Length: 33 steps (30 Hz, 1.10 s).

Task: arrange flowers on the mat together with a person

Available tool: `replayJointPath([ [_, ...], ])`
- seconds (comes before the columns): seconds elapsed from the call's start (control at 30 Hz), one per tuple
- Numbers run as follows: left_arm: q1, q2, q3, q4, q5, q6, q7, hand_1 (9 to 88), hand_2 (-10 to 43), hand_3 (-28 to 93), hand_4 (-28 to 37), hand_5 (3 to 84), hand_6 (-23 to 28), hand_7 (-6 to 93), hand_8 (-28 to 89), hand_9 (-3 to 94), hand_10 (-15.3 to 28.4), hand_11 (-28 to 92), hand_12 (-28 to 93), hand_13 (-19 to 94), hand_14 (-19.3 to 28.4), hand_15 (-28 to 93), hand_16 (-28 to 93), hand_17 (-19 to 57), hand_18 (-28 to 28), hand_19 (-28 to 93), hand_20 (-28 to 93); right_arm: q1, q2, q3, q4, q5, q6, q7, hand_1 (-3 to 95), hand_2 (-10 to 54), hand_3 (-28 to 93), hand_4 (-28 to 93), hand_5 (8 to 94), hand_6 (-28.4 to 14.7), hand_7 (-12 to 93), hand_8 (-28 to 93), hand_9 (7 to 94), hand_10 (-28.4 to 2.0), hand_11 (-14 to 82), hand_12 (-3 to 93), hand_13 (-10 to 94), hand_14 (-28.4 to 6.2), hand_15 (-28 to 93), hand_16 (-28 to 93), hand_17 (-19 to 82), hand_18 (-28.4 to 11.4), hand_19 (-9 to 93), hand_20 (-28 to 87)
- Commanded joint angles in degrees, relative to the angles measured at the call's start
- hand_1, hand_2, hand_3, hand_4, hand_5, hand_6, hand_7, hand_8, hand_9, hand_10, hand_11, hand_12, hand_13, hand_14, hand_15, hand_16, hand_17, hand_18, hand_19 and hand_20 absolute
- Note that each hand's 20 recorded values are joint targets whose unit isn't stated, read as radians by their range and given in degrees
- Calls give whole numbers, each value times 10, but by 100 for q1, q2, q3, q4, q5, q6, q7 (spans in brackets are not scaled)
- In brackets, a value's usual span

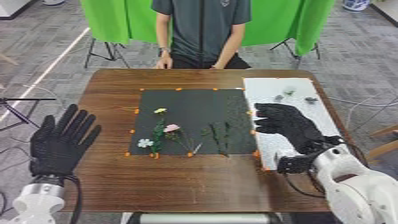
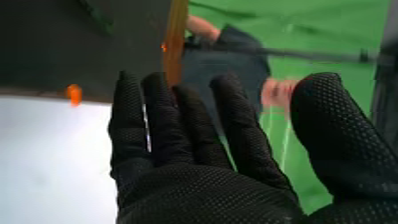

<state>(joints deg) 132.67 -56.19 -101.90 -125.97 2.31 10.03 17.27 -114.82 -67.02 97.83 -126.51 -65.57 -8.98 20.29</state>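
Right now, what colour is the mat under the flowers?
Black or very dark grey; the mat shows best in the head view.

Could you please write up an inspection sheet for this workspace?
Surface: brown table, dark mat, white mat beside it.
Job's things: yellow flower, pink flower, white flower and green stems on the dark mat.
Clutter: orange tape bits along the mats' edges.
Robot hands: left hand open at the table's left edge; right hand open over the white mat.
Cables: black cables beside both arms.
Surroundings: green cloth, grey floor.
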Motion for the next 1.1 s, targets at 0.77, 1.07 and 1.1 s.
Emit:
replayJointPath([
  [0.77,-80,115,85,-78,-379,68,384,275,155,714,-283,433,67,65,-80,374,131,118,77,285,112,132,-29,-29,123,237,124,-998,-619,1307,-34,1087,592,-1598,256,123,804,-253,507,-56,164,-126,440,-157,105,111,347,-146,229,114,122,-180,469,129],
  [1.07,-68,190,32,-107,-420,76,652,290,146,716,-283,518,66,73,-92,503,133,142,80,342,116,162,-38,-18,119,233,125,-965,-419,1077,-35,1106,932,-1780,257,117,811,-252,500,-58,168,-126,433,-156,105,113,348,-144,232,118,122,-180,473,138],
  [1.1,-88,201,42,-103,-428,75,647,291,147,715,-283,524,67,73,-93,509,135,143,79,344,116,162,-40,-17,119,233,125,-938,-416,1062,-34,1080,958,-1781,257,116,811,-252,500,-58,169,-127,433,-156,105,113,347,-144,231,118,122,-180,473,138],
])
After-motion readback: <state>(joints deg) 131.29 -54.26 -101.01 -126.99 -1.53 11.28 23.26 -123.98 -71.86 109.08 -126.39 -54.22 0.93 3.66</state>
